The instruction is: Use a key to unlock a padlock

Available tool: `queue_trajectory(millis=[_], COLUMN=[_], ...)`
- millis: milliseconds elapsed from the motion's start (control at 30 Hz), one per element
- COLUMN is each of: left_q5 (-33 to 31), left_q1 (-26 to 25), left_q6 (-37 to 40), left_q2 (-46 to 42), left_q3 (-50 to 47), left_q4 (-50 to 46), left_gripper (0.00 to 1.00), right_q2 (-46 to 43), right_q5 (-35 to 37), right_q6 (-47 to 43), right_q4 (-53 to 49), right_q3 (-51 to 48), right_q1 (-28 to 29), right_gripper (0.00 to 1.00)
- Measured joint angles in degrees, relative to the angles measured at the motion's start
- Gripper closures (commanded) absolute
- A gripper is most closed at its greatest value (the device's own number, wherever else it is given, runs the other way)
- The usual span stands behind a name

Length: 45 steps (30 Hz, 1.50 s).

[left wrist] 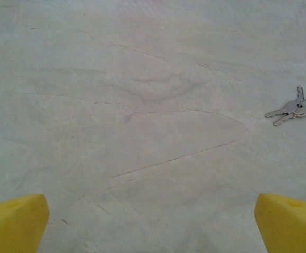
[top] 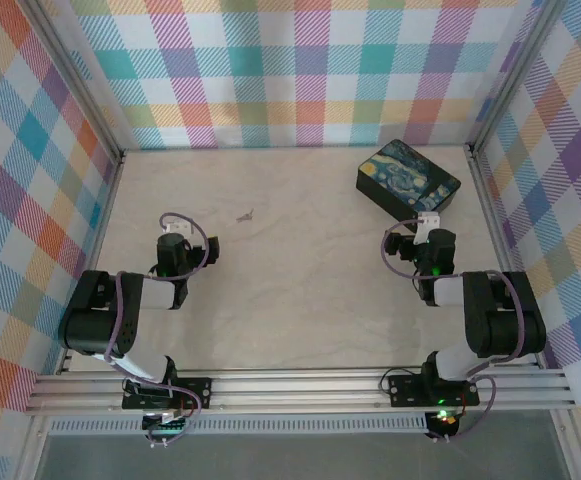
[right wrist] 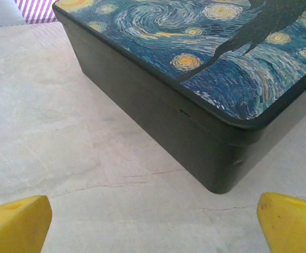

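Observation:
Small silvery keys on a ring [left wrist: 290,109] lie flat on the pale tabletop; in the top view the keys [top: 246,214] are a tiny grey sliver ahead and to the right of my left gripper [top: 175,236]. The left gripper [left wrist: 151,221] is open with bare table between its yellow fingertips [left wrist: 16,221]. My right gripper [top: 420,232] is open too, its yellow fingertips [right wrist: 17,224] wide apart just short of the corner of the black box. The padlock is out of view.
A black box with a blue-yellow swirling painting on its lid [top: 408,180] sits at the back right, its near corner [right wrist: 221,174] close in front of the right gripper. Checked walls [top: 300,70] enclose the table on three sides.

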Motion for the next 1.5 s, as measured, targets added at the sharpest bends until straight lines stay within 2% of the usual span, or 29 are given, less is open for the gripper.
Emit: queue_trajectory(millis=[1133, 1267, 1333, 1433, 1500], left_q5=[1.0, 1.0, 0.1, -3.4, -5.0], left_q1=[0.0, 0.0, 0.0, 0.0, 0.0], left_q6=[0.0, 0.0, -0.2, -2.0, -3.9], left_q2=[0.0, -0.1, -0.8, -2.6, -4.9], left_q3=[0.0, 0.7, 4.0, 14.5, 19.3], left_q4=[0.0, -1.5, -8.1, -21.4, -25.7], left_gripper=[0.0, 0.0, 0.0, 0.0, 0.0], right_q2=[-0.1, -2.8, -4.8, -5.8, -5.8], right_q5=[-0.8, 1.1, 2.8, 5.3, 6.0], right_q6=[0.2, 1.2, 3.0, 5.7, 7.3], right_q4=[-3.1, -13.1, -21.6, -33.8, -39.8], right_q3=[1.5, 5.8, 10.8, 21.2, 26.8], right_q1=[-0.1, -0.1, -0.1, -0.3, -0.9], right_gripper=[0.0, 0.0, 0.0, 0.0, 0.0])
